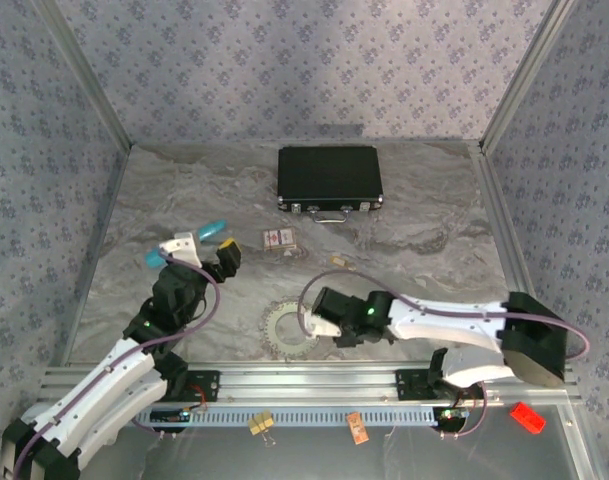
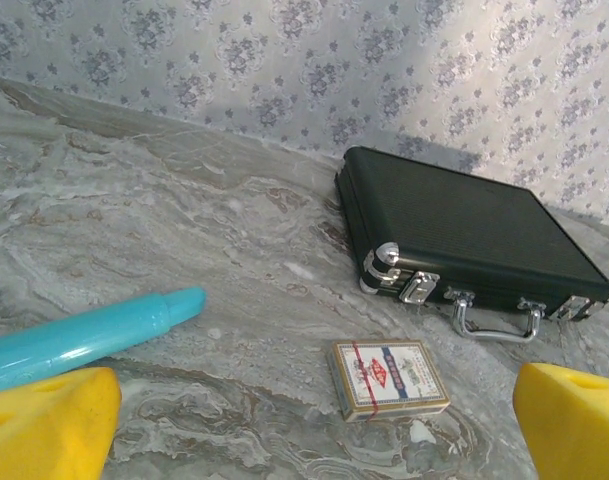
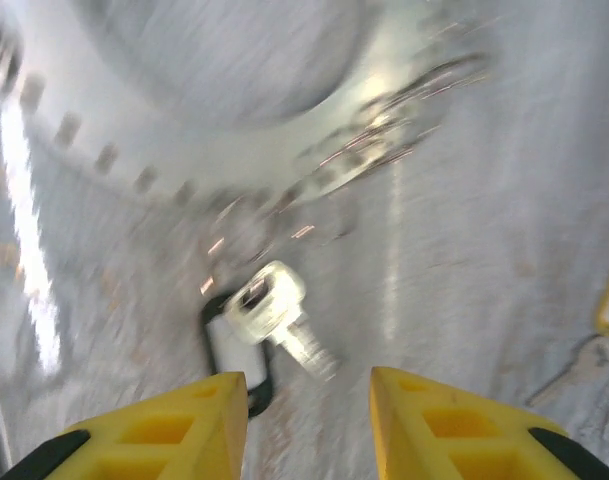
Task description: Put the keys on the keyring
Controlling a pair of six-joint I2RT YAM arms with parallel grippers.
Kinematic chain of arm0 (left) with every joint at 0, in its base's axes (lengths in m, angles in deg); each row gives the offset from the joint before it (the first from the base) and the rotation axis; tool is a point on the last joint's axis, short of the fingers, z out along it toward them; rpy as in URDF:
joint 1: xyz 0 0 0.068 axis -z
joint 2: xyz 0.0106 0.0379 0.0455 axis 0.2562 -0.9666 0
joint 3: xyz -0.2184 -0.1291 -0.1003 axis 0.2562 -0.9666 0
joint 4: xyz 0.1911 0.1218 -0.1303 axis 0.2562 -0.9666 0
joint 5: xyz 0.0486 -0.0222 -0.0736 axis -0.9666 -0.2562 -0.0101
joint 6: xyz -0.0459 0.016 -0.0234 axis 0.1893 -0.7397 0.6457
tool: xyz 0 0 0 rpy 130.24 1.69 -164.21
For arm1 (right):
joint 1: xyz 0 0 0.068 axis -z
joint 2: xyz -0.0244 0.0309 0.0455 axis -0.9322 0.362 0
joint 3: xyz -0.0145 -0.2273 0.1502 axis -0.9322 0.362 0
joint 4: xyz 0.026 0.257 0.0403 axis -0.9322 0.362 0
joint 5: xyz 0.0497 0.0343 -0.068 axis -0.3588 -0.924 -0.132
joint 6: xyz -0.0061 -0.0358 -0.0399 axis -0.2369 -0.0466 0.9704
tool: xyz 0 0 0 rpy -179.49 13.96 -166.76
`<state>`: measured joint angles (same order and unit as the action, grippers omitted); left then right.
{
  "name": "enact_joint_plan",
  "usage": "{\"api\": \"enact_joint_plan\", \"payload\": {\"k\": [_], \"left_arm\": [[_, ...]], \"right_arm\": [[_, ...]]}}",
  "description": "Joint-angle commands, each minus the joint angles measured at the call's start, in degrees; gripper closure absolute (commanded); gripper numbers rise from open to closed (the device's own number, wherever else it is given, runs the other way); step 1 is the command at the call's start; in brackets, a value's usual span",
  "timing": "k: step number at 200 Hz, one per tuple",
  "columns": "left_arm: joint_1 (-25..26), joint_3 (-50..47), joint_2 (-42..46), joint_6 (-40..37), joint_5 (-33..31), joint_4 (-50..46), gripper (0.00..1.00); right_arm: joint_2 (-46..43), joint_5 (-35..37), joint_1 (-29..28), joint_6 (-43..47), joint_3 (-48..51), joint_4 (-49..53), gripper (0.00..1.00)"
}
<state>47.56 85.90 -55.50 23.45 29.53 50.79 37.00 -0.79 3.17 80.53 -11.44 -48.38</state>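
Note:
In the right wrist view a small pale key [image 3: 279, 315] lies on the marbled table with its head over the top of the dark oval keyring [image 3: 234, 345]. Blur hides whether the ring passes through the key's hole. My right gripper [image 3: 309, 430] hovers just in front of them, its yellow fingers [image 3: 174, 430] apart with nothing between. From above, the right gripper [image 1: 319, 312] sits low beside a toothed metal ring [image 1: 281, 325]. Another small brass key [image 1: 342, 262] lies farther back. My left gripper [image 1: 209, 255] is wide open and holds nothing, well left of the keyring.
A black case [image 1: 329, 178] lies at the back, with a red-and-white card box [image 1: 279, 238] in front of it. A teal pen [image 2: 94, 335] lies by the left gripper [image 2: 314, 420]. Small clips [image 1: 261, 424] lie beyond the rail at the near edge.

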Motion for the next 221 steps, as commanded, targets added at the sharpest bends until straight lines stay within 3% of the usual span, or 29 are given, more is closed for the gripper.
{"api": "enact_joint_plan", "payload": {"k": [1, 20, 39, 55, 113, 162, 221], "left_arm": [[-0.32, 2.34, -0.95, -1.34, 1.85, 1.64, 0.00], [-0.43, 4.05, -2.73, -1.35, 2.45, -0.75, 0.00], [-0.45, 5.53, -5.01, -1.35, 3.41, -2.82, 0.00], [-0.42, 6.08, -6.72, -1.23, 4.16, -3.17, 0.00], [-0.54, 6.70, -9.41, 0.12, 6.41, -2.94, 0.00], [-0.65, 6.00, -7.92, 0.42, 6.43, -3.44, 0.00], [-0.63, 5.78, -8.05, 0.41, 6.44, -3.01, 0.00]], "right_arm": [[-4.27, -3.84, 2.90, -15.94, 0.85, -12.26, 0.62], [-4.59, 3.57, 3.84, -36.27, 2.52, -16.22, 0.64], [-2.39, 7.49, 5.46, -56.80, -0.05, -6.85, 0.68], [-0.79, 5.86, 6.74, -66.21, -2.14, -0.58, 0.71], [2.07, -17.57, 13.93, -70.91, 4.07, -12.68, 0.60], [7.74, -24.00, 15.13, -70.00, 3.92, -16.09, 0.61], [10.91, -23.56, 15.39, -71.26, 4.04, -16.14, 0.68]]}}
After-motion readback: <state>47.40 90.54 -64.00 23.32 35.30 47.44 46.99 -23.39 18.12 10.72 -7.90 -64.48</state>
